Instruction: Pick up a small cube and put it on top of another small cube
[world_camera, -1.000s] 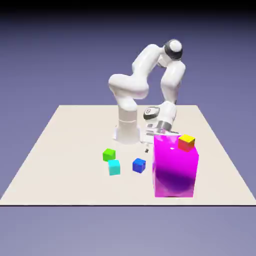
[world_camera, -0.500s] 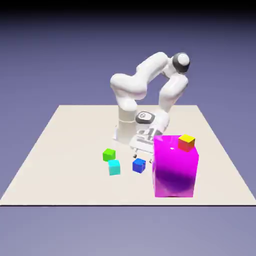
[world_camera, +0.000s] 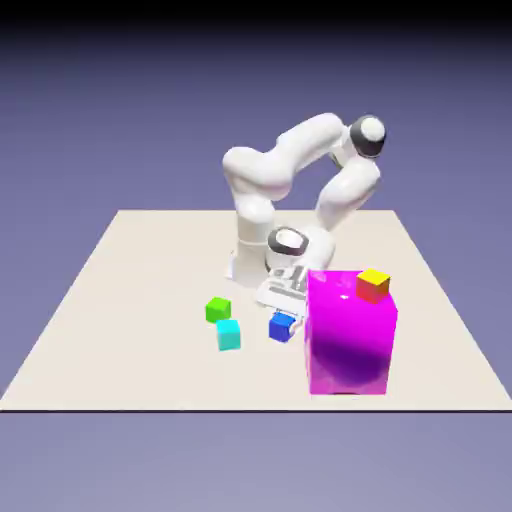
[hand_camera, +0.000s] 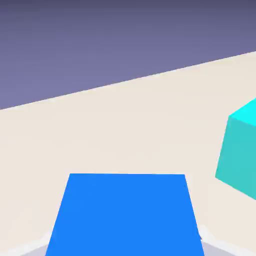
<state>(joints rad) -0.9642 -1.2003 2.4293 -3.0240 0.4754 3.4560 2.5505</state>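
A pale table under a blue-violet backdrop. The small blue cube sits on it just beside the magenta block, and the gripper is clamped on it; in the hand view it fills the space between the fingers. Its goal, the yellow-topped cube, stands on the block, up and toward the exterior view's right, so the lift must clear that tall block. A cyan cube and a green cube lie near on the other side

Small cube on table, between neighbouring cube and block
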